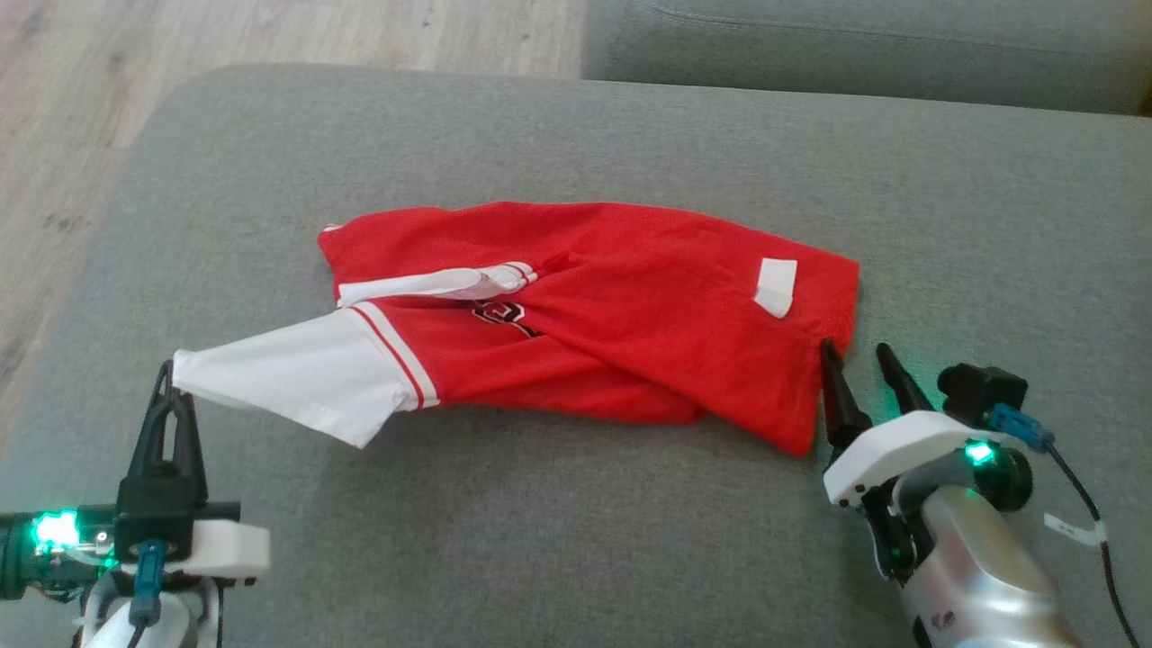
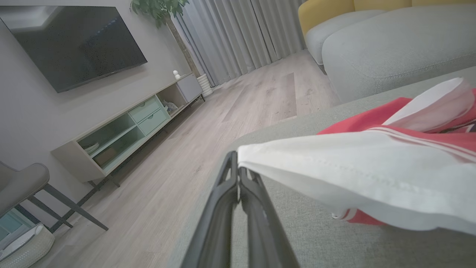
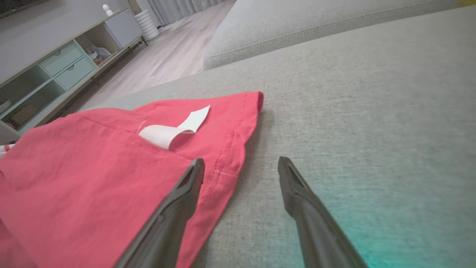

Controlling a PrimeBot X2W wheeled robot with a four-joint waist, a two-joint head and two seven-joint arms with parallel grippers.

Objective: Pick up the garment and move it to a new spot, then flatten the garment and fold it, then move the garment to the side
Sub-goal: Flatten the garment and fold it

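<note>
L jaws pinch garment (image 1: 612,297) sleeve (image 1: 288,378) (white), R jaws apart by hem (image 1: 841,301) — on grey couch (image 1: 630,540), floor (image 1: 270,36) beyond.

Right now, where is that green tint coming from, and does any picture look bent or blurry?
Right wrist view: green glow on the sofa beside the open right gripper; head view: its green lamp is the likely source; left wrist view: wide lens slants the room, sleeve in the shut left gripper looms large.

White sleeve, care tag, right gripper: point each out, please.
white sleeve (image 1: 288,380), head view, middle of its cloth.
care tag (image 3: 165,134), right wrist view, on its curled white strip.
right gripper (image 1: 855,347), head view, midway between its open fingertips.
</note>
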